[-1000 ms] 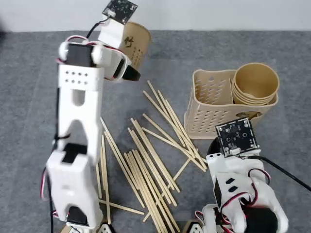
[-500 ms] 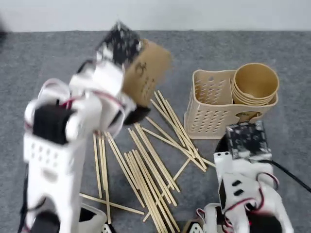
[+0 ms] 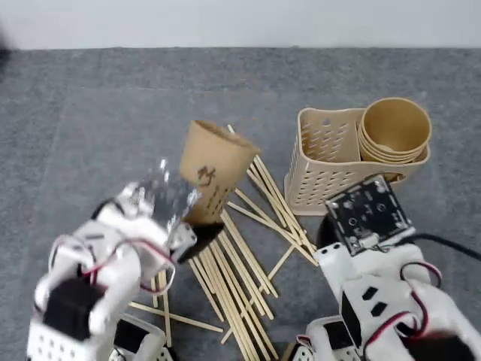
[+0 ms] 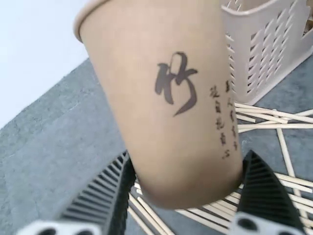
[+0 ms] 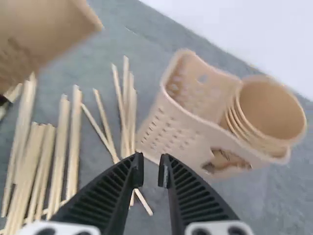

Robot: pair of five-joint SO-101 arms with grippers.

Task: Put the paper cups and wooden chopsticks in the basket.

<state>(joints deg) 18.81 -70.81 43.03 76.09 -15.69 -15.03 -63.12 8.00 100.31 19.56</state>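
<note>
Cups done: stack of cups (image 3: 396, 124) nested in the right side of the basket (image 3: 319, 184), rims standing above its wall.
Cup in hand: one paper cup (image 3: 214, 169) is off the worktop (image 3: 113, 113), mouth up and tilted. It hangs over the far end of the chopstick pile, left of the basket and apart from it.
Left pincer (image 4: 186, 196): clamped on that cup's lower body, one finger on each side.
Right pincer (image 5: 150, 164): sits on the near side of the basket, aimed at its wall. Jaws are drawn in to a thin slit with nothing between them.
Chopsticks (image 3: 233, 259): all loose on the worktop, fanned out left of and nearer than the basket. A few ends run up close to its base. None visible inside.
Left compartment (image 3: 328, 139): looks empty, so presumably that's where the sticks go.
Progress: cups nearly finished. The held cup reads as the last one out, and it's mid-carry, not yet placed. Chopsticks not started, and that's the bulk of the remaining work.
Left to do: carry the cup right, seat it on the stack, release. Then clear the sticks into the basket.
Risk: thin sticks lying flat and overlapped look like slow, fiddly picks.
</note>
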